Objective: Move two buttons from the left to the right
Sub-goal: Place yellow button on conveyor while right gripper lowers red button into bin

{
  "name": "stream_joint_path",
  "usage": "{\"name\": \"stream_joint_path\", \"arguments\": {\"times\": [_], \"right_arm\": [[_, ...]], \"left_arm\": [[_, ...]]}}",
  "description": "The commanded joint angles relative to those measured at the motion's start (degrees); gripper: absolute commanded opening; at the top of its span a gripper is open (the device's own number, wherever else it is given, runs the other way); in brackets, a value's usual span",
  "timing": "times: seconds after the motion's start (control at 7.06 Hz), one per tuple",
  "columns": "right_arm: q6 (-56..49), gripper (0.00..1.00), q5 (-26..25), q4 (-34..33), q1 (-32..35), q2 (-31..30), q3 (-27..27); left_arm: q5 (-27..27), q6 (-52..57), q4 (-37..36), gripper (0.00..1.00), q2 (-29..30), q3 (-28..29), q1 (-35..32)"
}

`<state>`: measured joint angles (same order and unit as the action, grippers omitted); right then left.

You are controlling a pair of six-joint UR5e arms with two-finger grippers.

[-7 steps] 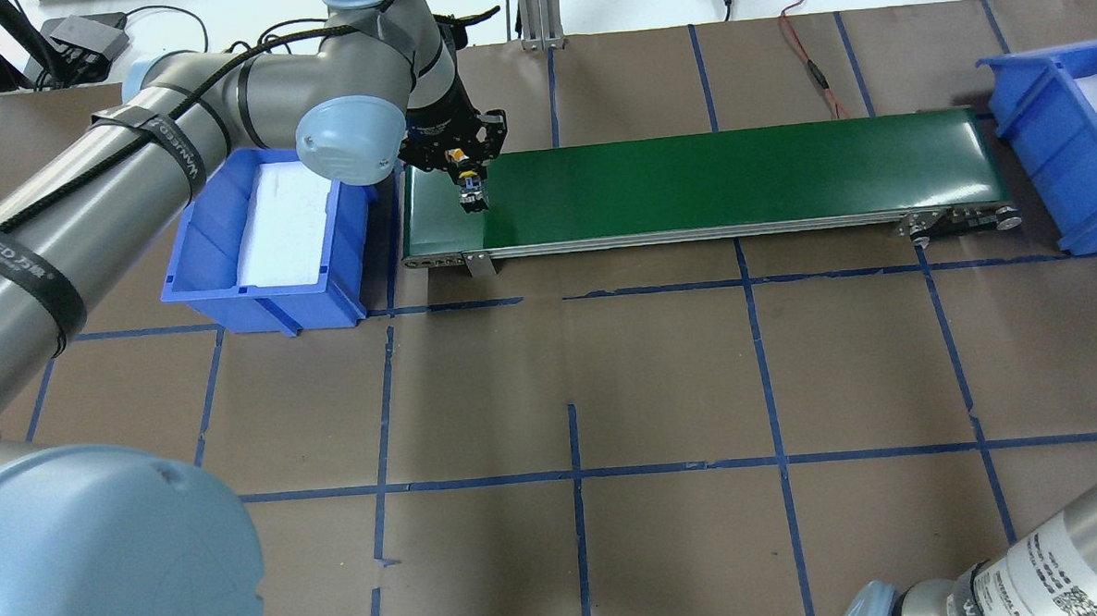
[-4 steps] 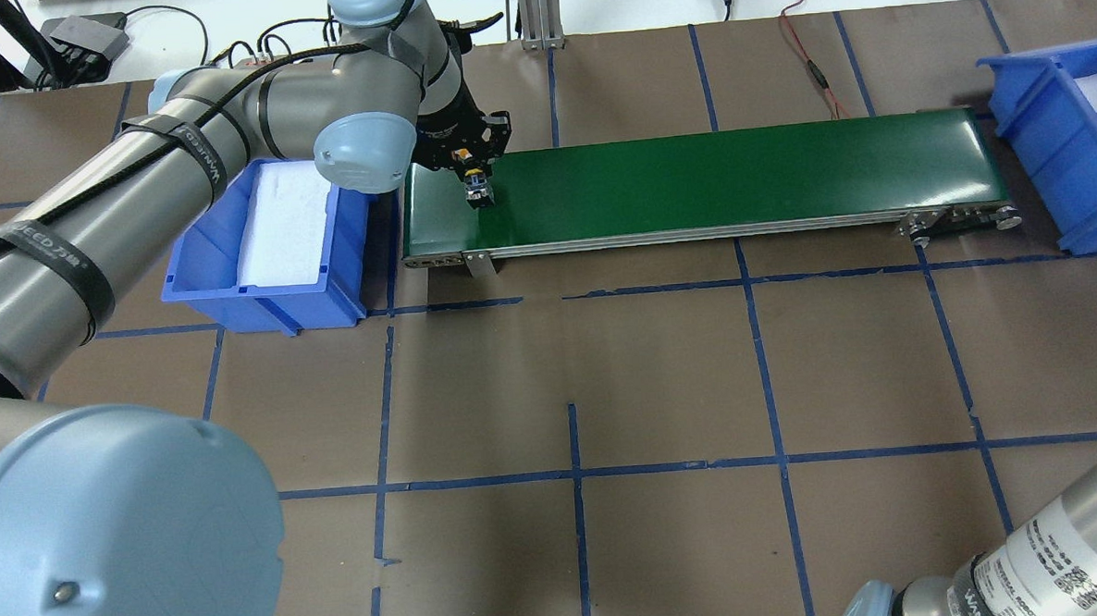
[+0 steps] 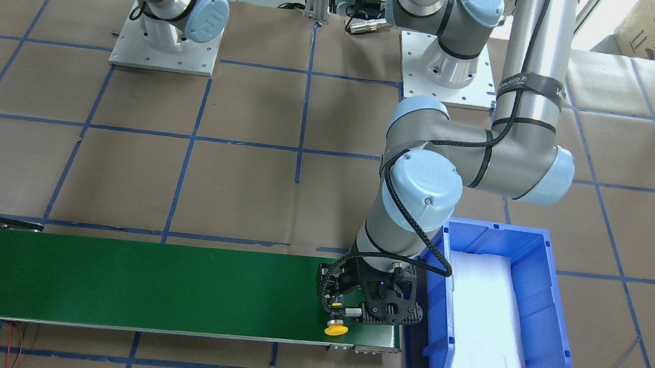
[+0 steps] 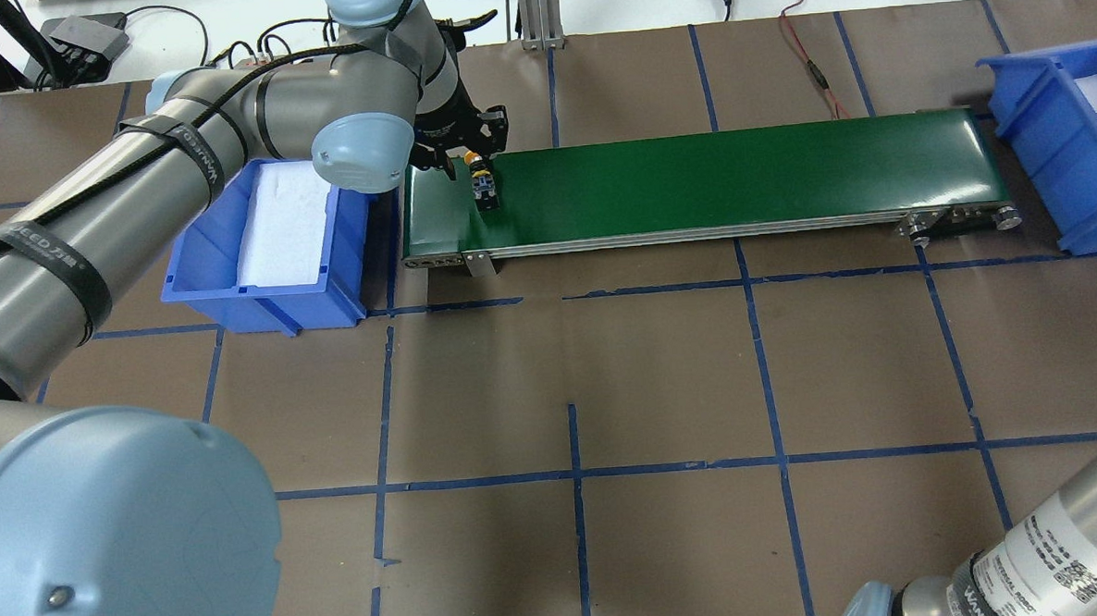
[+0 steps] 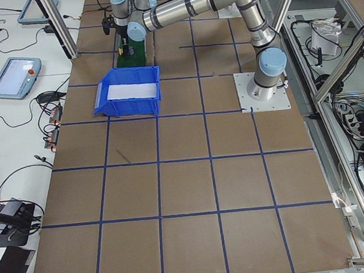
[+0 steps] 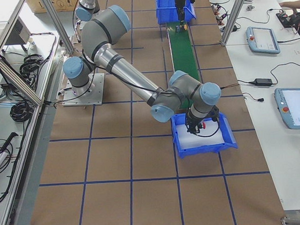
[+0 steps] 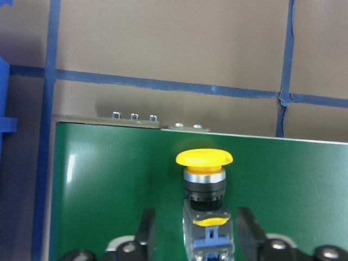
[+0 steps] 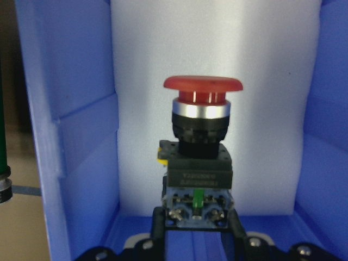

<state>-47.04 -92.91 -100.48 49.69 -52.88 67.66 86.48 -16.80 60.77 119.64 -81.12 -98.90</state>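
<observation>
The left gripper [image 7: 194, 217] hangs spread over the nine-o'clock end of the green belt [image 7: 109, 185], as the overhead view shows it. The yellow button [image 7: 204, 163] rests there, clear of both fingers, likely so the belt can carry it toward three o'clock. The right gripper [image 8: 196, 217] seems clamped on the base of the red button [image 8: 202, 92], about at the rim of the blue bin [image 8: 81, 136], probably for a soft set-down.

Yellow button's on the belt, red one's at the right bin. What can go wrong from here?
The yellow button lies on its side, round cap near the conveyor belt's far edge; it may roll off.
The open left gripper flanks its body; a skewed retreat could nudge it.
The right gripper holds the red button by its base only; it might tilt.
</observation>
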Motion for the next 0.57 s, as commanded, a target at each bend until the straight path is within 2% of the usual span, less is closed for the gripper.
{"name": "stream_joint_path", "arguments": {"times": [0.0, 0.42], "right_arm": [[-0.07, 0.06, 0.01, -0.24, -0.03, 1.63, 0.10], [-0.07, 0.06, -0.08, -1.29, -0.20, 3.83, 0.10]], "left_arm": [[-0.26, 0.54, 4.78, 1.00, -5.53, -0.09, 3.34], [-0.18, 6.42, 13.64, 1.00, -12.04, -0.44, 4.59]]}}
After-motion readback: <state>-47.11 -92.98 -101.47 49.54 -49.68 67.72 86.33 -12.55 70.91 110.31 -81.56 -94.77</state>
